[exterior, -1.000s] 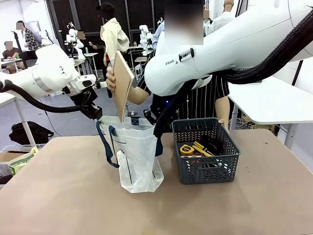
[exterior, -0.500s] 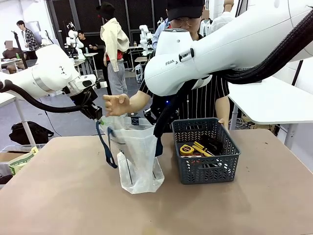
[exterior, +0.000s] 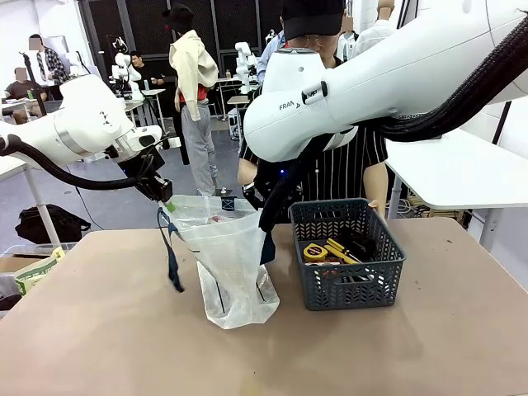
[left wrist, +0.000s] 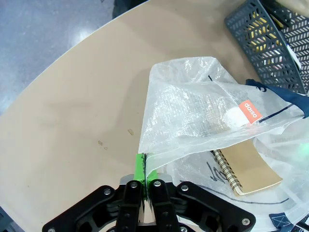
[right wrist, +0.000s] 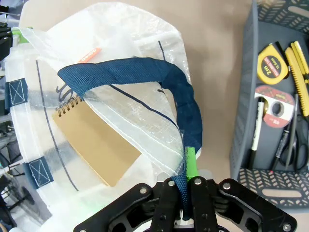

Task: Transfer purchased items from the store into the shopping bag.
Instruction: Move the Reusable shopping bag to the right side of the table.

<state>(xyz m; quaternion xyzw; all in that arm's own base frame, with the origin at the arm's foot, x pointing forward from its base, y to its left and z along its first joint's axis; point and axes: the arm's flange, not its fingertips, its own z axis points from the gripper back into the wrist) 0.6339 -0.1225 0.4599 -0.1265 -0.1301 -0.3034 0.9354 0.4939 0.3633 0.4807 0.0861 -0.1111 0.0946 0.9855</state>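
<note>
The shopping bag [exterior: 235, 264] stands near the middle of the table [exterior: 99, 330], a little toward its far edge, with its mouth pulled wide between the two arms. The left gripper [exterior: 165, 200] is clamped tight on the thin plastic rim at the bag's left side; in the left wrist view its green pads [left wrist: 139, 166] pinch a fold of the whitish film with no gap between them. The right gripper [right wrist: 186, 169] is closed on the base of a navy strap handle [right wrist: 145, 67] at the bag's opposite rim, and the strap arches over the opening. The other handle [exterior: 169, 256] hangs loose down the bag's left side. Inside the bag lies a tan spiral-bound notebook [right wrist: 99, 137], flat against the plastic. The store [exterior: 351, 276], a dark grey lattice basket, sits just beside the bag toward the table's right edge. It holds a yellow tape measure [right wrist: 272, 58], a roll of tape [right wrist: 273, 99], a pen [right wrist: 256, 130] and some yellow-handled tools [right wrist: 299, 63]. A person [exterior: 346, 169] in a striped shirt stands at the table's far edge, behind the basket.
</note>
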